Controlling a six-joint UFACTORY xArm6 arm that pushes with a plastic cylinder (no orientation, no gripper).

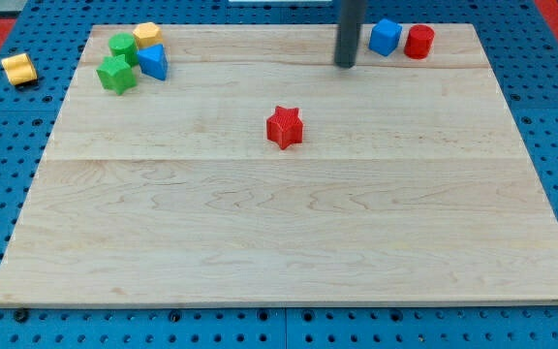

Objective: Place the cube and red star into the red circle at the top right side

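A red star (285,127) lies near the middle of the wooden board (289,233). A blue cube (386,37) sits at the view's top right, touching or almost touching a red cylinder (418,42) on its right. My tip (345,64) is at the end of the dark rod, just left of and slightly below the blue cube, and up and to the right of the red star. It touches no block.
At the view's top left stands a cluster: a yellow block (146,35), a green cylinder-like block (123,46), a green star-like block (116,74) and a blue triangular block (153,61). A yellow block (17,69) lies off the board at the left.
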